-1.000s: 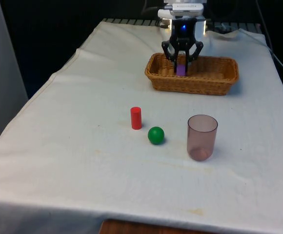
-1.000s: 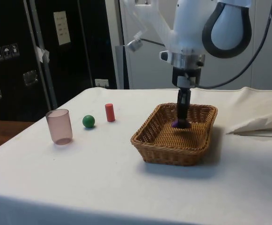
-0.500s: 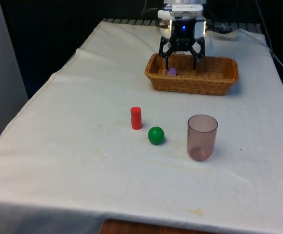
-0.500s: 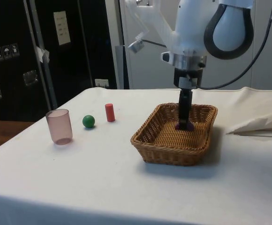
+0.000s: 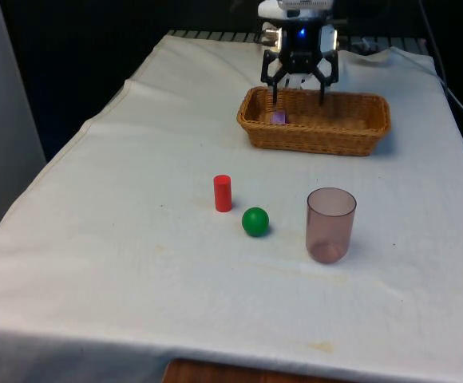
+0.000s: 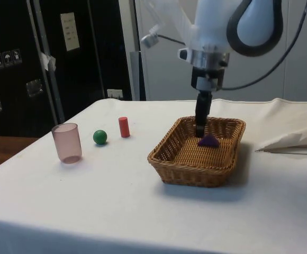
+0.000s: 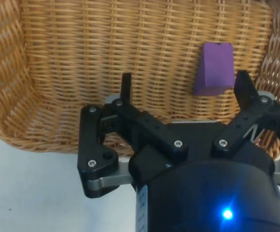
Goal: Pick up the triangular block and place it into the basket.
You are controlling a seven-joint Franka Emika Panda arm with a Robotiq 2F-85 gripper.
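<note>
Fingers (image 7: 181, 96) spread wide and empty, hanging above the basket (image 5: 359, 132) near the surface's far edge. A second before they were clamped on the purple block, held low inside the basket; half a second before they had parted and the block had dropped free. Gripper (image 6: 201, 127) had since lifted clear of the rim.

Block (image 6: 208, 141) lay on the basket floor, close to the end wall on the front view's left (image 5: 279, 117). In the wrist view it (image 7: 214, 68) sat flat on the weave, apart from both fingers.

Red cylinder (image 5: 223, 193), green ball (image 5: 255, 221) and pink cup (image 5: 330, 224) stood mid-surface, well apart from the basket, unmoved across the frames.

Judgement: release done, block delivered; task looked complete, only the arm's retreat remaining
</note>
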